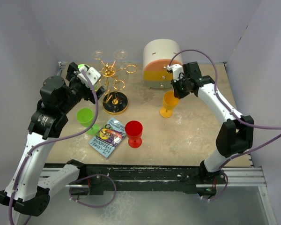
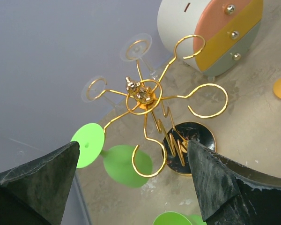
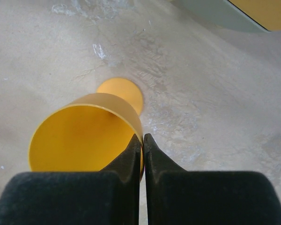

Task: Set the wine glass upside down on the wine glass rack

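Well, we see our gold wine glass rack (image 2: 145, 96) at the back left, and our left gripper (image 2: 133, 145) hangs wide open beside it, holding nothing. Our right gripper (image 3: 142, 140) pinches the rim of the upright yellow wine glass (image 3: 79, 140), well right of the rack.

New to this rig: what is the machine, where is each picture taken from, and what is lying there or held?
Two robot arms with two-finger grippers work at a table. One picture looks down from overhead; the other two come from wrist cameras. The left gripper hangs open near the gold wine glass rack. The right gripper is shut on the rim of the yellow wine glass. Also on the table: a green glass, a red glass, a booklet and a white-and-orange drawer box.
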`<state>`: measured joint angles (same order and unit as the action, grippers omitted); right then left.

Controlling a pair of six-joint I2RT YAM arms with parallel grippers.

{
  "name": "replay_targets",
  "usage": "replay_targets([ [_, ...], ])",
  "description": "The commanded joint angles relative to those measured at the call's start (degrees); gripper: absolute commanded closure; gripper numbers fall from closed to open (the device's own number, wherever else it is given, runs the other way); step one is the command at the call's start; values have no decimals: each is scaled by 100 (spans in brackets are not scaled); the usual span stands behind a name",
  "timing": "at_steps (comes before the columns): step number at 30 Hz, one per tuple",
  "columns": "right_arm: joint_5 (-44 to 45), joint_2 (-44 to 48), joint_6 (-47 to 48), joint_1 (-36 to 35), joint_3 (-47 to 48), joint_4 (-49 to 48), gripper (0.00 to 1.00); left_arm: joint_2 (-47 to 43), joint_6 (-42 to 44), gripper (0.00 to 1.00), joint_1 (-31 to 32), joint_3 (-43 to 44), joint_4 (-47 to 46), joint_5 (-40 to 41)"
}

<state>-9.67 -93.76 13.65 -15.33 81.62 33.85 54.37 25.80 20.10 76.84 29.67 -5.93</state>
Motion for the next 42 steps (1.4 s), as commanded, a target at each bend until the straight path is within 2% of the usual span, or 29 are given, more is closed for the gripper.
replay_targets([
  [1,-214,349,-119,8,417,-94,100,-242,-267,1,-223,-202,-124,-381],
  [7,-443,684,67,66,807,-4,100,-438,-779,1,-713,-160,-22,-880],
  [10,-560,825,156,205,1083,183,100,-280,-966,1,-903,109,328,-1023],
  [13,-814,1001,165,536,1215,344,100,-162,-907,1,-974,230,626,-849],
  [17,-1053,1486,126,1110,843,192,100,-279,-735,1,-1043,55,712,-542],
  [25,-1113,2373,447,1202,816,533,100,-311,-666,1,-1386,-113,764,-473],
  [34,-1126,2608,462,1460,1253,707,100,-88,-838,1,-1518,111,734,-703],
  [42,-1266,3165,32,1454,1390,534,100,246,-1144,1,-1509,322,545,-1111],
])
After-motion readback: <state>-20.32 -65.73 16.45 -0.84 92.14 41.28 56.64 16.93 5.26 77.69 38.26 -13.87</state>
